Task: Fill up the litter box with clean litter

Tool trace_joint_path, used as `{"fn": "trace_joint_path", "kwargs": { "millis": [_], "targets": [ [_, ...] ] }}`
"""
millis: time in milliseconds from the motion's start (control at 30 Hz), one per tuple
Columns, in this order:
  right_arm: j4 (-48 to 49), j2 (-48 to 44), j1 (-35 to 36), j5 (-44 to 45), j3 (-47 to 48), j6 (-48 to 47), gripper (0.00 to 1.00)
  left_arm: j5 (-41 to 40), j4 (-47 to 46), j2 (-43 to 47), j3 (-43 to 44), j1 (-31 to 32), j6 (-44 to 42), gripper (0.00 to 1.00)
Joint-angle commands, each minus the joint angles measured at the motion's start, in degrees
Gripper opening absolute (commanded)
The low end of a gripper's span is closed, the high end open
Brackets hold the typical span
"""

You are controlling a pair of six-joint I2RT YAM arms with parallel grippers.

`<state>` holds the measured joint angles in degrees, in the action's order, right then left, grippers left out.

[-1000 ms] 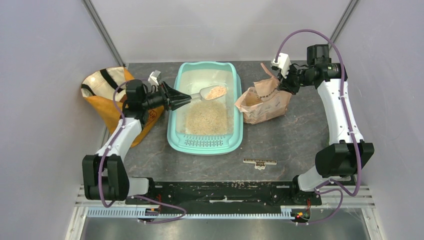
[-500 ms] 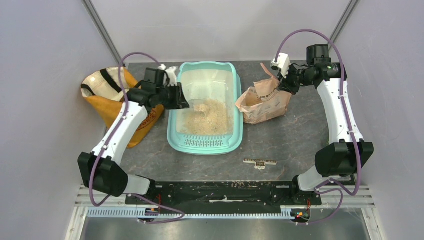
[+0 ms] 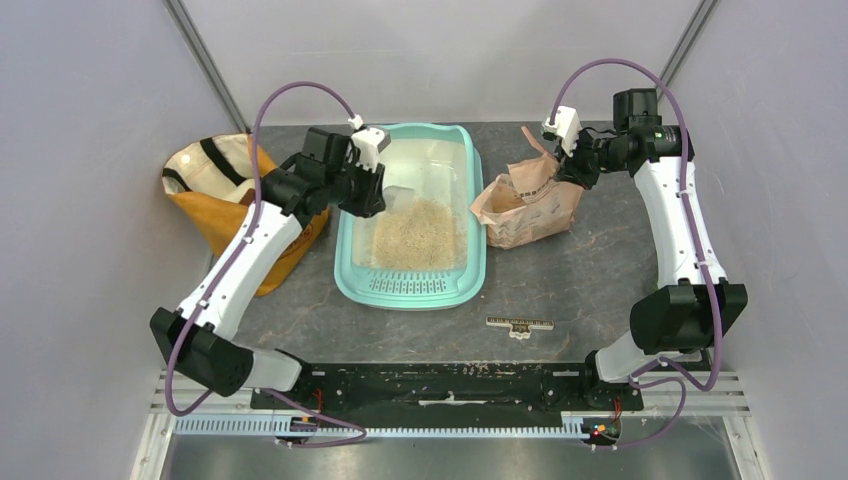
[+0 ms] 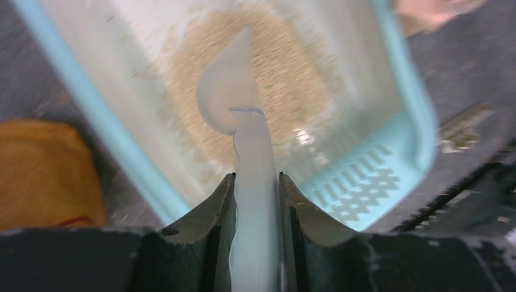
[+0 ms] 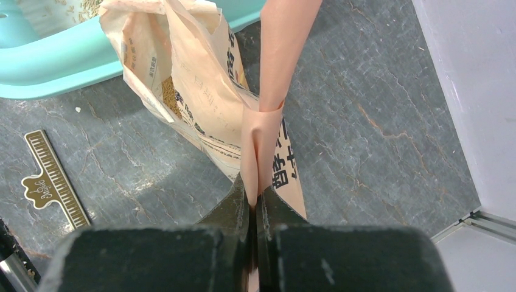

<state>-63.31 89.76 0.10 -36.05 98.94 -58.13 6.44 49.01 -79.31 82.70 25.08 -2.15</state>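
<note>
Litter box point(image 3: 408, 298): one, mint-teal, lying in the middle of the dark worktop point(image 3: 590, 280) between the two bags, slotted grate at its near short end
Clean litter point(image 3: 415, 237): one loose beige heap inside the box, spread from the middle towards the grate; the far part of the floor is pale and bare
Scoop point(image 4: 226, 96): one, pale plastic, its bowl over the heap; the left wrist view is blurred
Left gripper point(image 4: 256, 198): one, clamped on the scoop's handle, above the box's left wall
Right gripper point(image 5: 255, 204): one, pinched together on a pink strip at the top of the paper bag
Paper bag point(image 5: 204, 106): one, crumpled, pink-tan, just right of the box; tan grains show in its open mouth
Bag print: dark characters run along its side, too creased to read
Orange-yellow bag point(image 3: 215, 195): one, with black straps, left of the box
Ruler point(image 5: 52, 176): one, brass-coloured with scale marks, lying near the box's grate end; the script on its head is too small to read
</note>
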Motion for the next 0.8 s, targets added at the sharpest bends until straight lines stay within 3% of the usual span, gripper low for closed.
{"fn": "trace_joint_path", "kwargs": {
  "millis": [0, 133, 300, 600, 767],
  "targets": [
    [4.00, -1.21, 0.25, -5.12, 4.42, 0.71, 0.00, 24.09, -8.43, 2.40, 5.00, 0.67, 6.06, 0.02],
    [4.27, -1.20, 0.25, -5.36, 4.77, 1.17, 0.00, 30.80, -11.61, -1.55, 8.67, 2.47, 9.93, 0.02],
    [4.67, -1.13, 0.25, -6.04, 5.13, 1.96, 0.00, 33.46, -17.43, -6.63, 11.85, 4.35, 15.90, 0.02],
    [6.44, -1.66, 0.25, -6.83, 4.70, 3.36, 0.00, 28.12, -13.22, -17.74, 19.52, 9.37, 13.63, 0.02],
    [7.79, -2.67, 0.25, -7.62, 3.55, 3.94, 0.00, 15.17, -8.43, -25.87, 29.81, 11.69, 13.29, 0.02]
  ]
}}
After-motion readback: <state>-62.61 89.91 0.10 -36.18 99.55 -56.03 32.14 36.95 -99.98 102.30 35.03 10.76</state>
